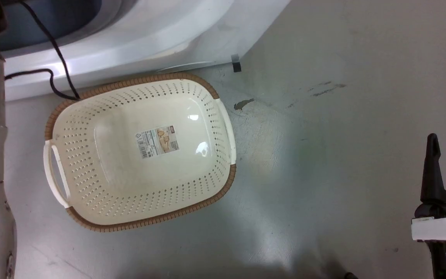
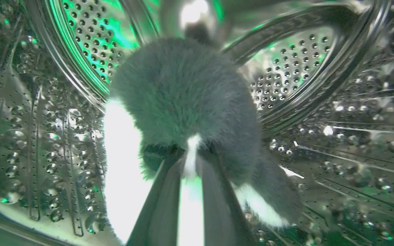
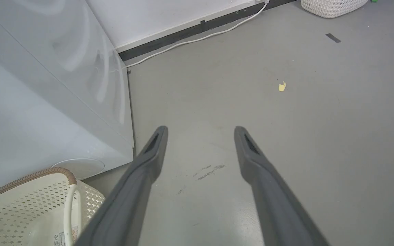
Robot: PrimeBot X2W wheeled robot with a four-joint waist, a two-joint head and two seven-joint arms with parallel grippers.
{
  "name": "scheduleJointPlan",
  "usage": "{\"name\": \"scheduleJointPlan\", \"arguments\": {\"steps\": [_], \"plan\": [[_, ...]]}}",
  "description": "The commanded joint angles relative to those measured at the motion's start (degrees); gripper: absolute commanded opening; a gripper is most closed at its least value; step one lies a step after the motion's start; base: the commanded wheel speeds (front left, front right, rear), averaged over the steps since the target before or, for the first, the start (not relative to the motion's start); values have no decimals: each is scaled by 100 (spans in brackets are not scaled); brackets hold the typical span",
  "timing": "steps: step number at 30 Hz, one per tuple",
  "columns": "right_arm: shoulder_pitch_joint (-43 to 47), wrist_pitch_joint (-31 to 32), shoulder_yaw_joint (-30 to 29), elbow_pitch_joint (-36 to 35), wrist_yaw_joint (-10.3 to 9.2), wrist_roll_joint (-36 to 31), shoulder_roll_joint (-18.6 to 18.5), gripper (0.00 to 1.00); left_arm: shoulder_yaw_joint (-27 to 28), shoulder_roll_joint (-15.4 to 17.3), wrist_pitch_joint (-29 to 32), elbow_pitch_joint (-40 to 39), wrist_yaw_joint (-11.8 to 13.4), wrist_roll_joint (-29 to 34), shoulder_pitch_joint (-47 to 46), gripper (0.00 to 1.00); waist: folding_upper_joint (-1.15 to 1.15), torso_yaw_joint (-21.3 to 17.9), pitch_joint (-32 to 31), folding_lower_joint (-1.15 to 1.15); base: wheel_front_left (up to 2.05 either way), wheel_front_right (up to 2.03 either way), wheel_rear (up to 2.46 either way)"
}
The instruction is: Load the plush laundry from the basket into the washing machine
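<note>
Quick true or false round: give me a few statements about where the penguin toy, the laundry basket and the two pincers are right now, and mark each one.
1. The cream perforated plastic basket with the brown rim holds no toy, just a paper label on its bottom. True.
2. The right pincer is open over the grey floor, holding nothing. True.
3. The fluffy black-and-white plush penguin lies on that floor. False: it is inside the shiny perforated steel drum.
4. The left pincer is open. False: it is shut on the penguin's fur.
5. The basket stands beside the white washing machine. True.
</note>
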Motion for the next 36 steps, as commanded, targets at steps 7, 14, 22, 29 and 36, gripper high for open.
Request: {"name": "scheduleJointPlan", "arguments": {"steps": [7,14,22,29,36], "plan": [[-104,-52,-12,-26,-4,45,-56,100,51,42,44,27,64,-36,-218,100,0,97,50,-1,0,0,0],[-136,-31,-37,-43,-4,24,-100,100,80,1,14,141,-14,-171,-232,100,0,190,-26,-1,0,0,0],[-115,16,-70,-66,-4,-24,-122,100,26,-224,-41,296,-335,-455,-31,100,0,417,-387,-1,0,0,0],[-68,95,-54,-47,-4,-76,-92,100,-167,-434,-319,392,-629,-532,427,100,0,666,-937,-1,0,0,0],[42,183,38,17,-4,-147,-25,100,-247,-699,-566,420,-749,-690,1056,100,0,883,-1550,-1,0,0,0]]}}
